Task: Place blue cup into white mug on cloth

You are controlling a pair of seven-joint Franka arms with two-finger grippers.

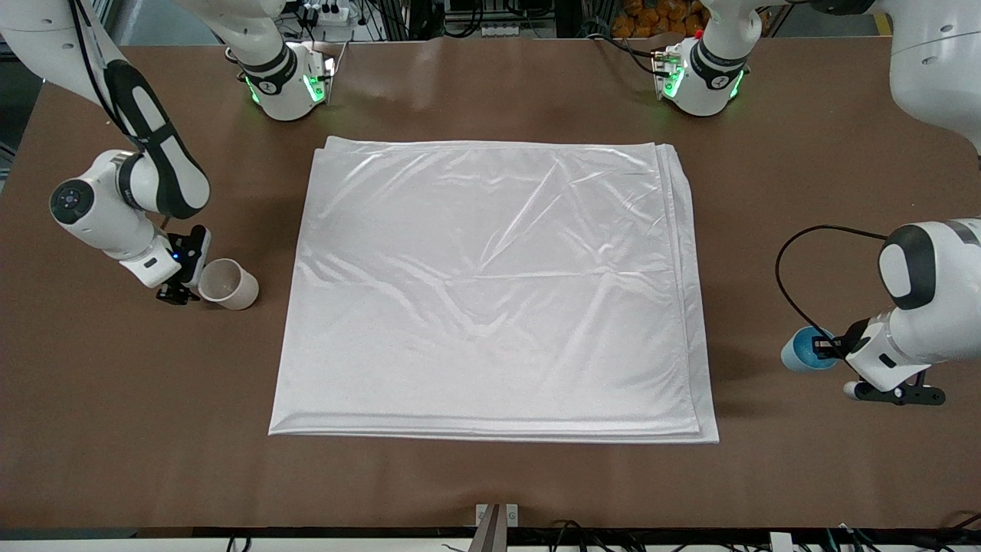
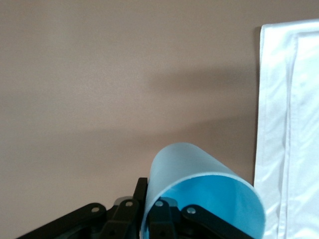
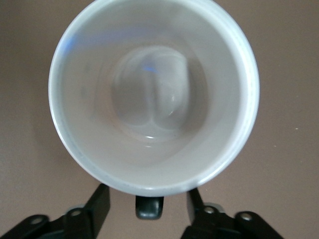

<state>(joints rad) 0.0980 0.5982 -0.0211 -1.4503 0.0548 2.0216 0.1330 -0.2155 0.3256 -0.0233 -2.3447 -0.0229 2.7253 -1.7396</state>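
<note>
Left pincer (image 1: 829, 346) clamped on handleless light-blue cup (image 1: 801, 349); right pincer (image 1: 184, 285), fingers apart, flanking off-white mug's (image 1: 228, 284) dark handle (image 3: 149, 206); folded white satin cloth (image 1: 490, 284) between.

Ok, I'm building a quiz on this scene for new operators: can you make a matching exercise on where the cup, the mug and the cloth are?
Things:
1. blue cup
2. white mug
3. cloth

Places:
A. off the cloth toward the right arm's end of the table, its handle between the open fingers of the right gripper
B. spread flat in the table's middle, with nothing on it
C. off the cloth toward the left arm's end, at the left gripper

Pairs: 1-C, 2-A, 3-B
</note>
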